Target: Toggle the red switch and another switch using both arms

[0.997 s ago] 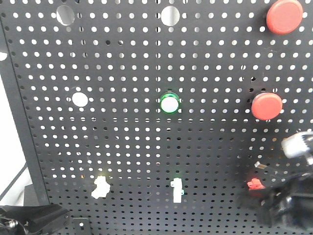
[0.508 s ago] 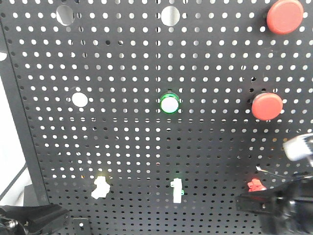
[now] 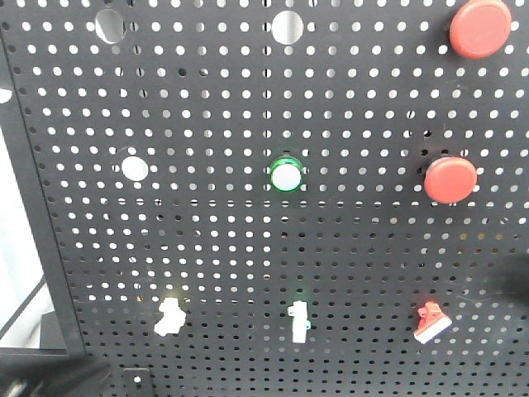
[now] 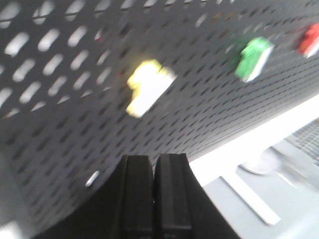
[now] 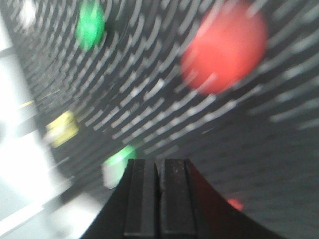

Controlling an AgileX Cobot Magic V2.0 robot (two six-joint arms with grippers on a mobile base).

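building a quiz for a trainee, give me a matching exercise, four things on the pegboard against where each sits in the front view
Things:
1. red switch
2. pale yellow switch
3. green-ringed round button
4. green-tinted toggle

Places in the front view:
A. bottom row, middle
B. centre of the picture
C. bottom row, right side
D. bottom row, left side

Pairs: 1-C, 2-D, 3-B, 4-A

Black pegboard [image 3: 207, 248] with green-ringed button [image 3: 286, 174], possibly a lamp
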